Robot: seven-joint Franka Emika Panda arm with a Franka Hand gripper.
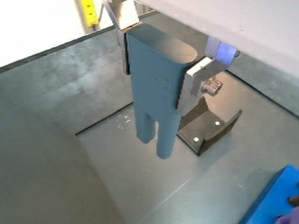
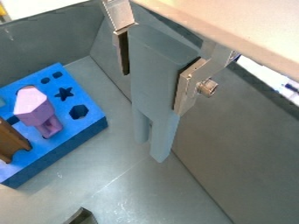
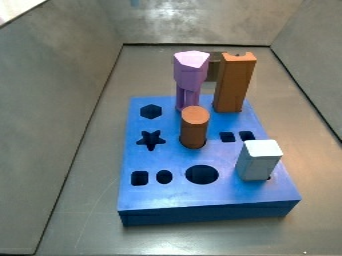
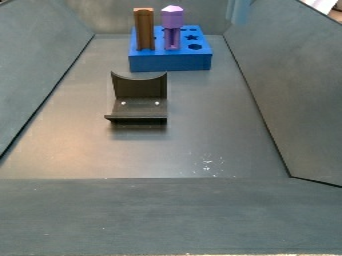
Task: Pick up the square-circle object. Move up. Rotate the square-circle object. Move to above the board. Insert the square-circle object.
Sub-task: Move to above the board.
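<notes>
Between jaws | square-circle object [image 1: 155,87] | gripper [image 2: 158,66] apparently clamped | airborne

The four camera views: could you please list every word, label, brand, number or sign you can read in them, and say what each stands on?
None can be read.
Yellow strip beyond the bin wall, in a wrist view: dark marks, too blurred to read.
Board, square-circle object in the gripper, fixture: no text shows.

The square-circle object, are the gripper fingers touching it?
Touching. In both wrist views the gripper holds the square-circle object aloft, one finger pressed flat against its side.
</notes>
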